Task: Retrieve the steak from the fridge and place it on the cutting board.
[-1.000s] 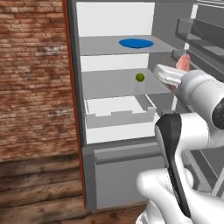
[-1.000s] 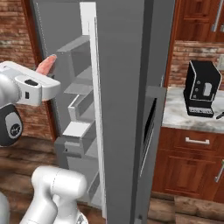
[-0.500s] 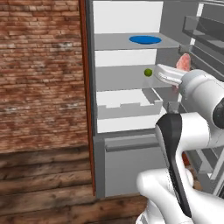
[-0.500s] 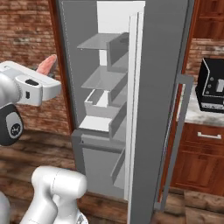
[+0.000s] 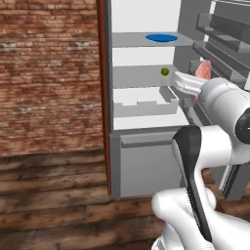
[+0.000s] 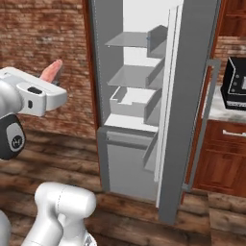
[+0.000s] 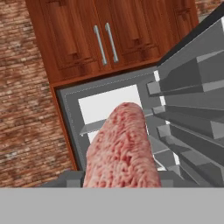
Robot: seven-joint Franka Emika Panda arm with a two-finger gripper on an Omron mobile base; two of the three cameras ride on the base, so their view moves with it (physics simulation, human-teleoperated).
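Brick-walled kitchen, fridge (image 5: 146, 102) open. Steak (image 7: 122, 148): clamped upright in closed claw (image 5: 195, 80), outside fridge, just before its door racks. Green fruit (image 5: 165, 71): on fridge shelf. Advice: keep grip firm, carry level clear of racks toward board.

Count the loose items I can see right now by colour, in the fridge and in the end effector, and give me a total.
Pinkish-red: 1, the steak, held in the end effector outside the fridge
Green: 1, a small round fruit on the middle shelf
Blue: 1, a flat plate on the upper shelf
Total: 3
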